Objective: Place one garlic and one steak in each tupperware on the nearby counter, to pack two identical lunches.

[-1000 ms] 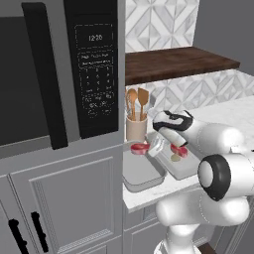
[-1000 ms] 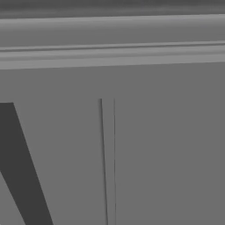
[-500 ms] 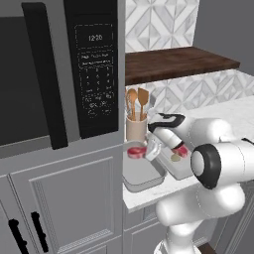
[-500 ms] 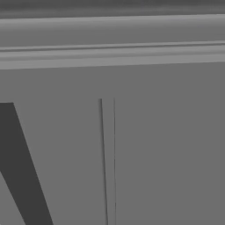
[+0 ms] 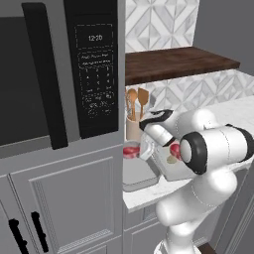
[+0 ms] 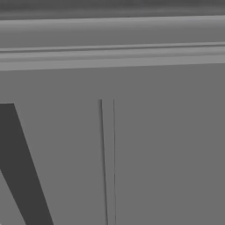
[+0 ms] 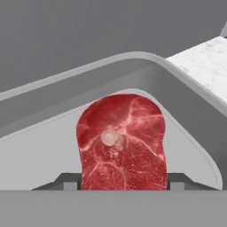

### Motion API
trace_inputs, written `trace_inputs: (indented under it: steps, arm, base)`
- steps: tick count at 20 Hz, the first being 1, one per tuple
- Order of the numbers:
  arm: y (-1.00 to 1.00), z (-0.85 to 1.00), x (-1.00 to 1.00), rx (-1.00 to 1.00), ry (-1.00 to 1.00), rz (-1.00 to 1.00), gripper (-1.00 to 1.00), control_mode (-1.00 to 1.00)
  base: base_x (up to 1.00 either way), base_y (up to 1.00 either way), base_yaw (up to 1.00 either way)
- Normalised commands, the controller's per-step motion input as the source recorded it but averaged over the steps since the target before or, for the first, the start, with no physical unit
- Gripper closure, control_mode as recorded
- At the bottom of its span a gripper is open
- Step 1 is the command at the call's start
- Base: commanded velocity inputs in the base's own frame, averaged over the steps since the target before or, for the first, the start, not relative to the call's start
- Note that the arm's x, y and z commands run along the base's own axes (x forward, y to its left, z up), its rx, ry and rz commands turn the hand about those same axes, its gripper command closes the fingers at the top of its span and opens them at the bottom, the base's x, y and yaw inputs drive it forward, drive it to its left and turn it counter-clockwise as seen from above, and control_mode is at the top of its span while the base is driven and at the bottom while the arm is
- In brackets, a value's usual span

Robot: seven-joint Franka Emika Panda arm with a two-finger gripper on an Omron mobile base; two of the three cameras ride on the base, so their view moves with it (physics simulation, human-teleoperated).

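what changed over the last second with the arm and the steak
The arm swung left, carrying the gripper from beside the right tray to above the left tray. The steak sits between its fingers over that tray's corner. The other steak and garlic shifted slightly left with the right tray; the utensil jar and the base stayed put.

From my left base camera I read "12:20" on the small display at the top of the microwave's black control panel [image 5: 95, 74]; beneath it lie rows of pale keypad markings, too small and blurred for me to make out any letter or number, and I find no other readable text, label or brand on anything before me
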Motion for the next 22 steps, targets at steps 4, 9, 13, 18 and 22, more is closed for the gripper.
trace_inputs:
  steps: [4,9,13,18,22]
  arm:
    - [-0.04,0.02,-0.32,0.0,-0.07,0.03,-1.0,-1.0]
    - [-0.01,0.59,-0.59,0.0,-0.17,0.03,-1.0,-1.0]
    - [0.0,0.59,-0.48,0.0,-0.12,0.01,-1.0,-1.0]
    - [-0.49,0.84,-0.96,0.0,0.01,-0.12,-1.0,-1.0]
    - [-0.47,0.73,-0.67,0.0,0.02,-0.46,-1.0,-1.0]
  base:
    - [0.0,0.0,0.0]
    - [0.0,0.0,0.0]
    - [0.0,0.0,0.0]
    - [0.0,0.0,0.0]
    - [0.0,0.0,0.0]
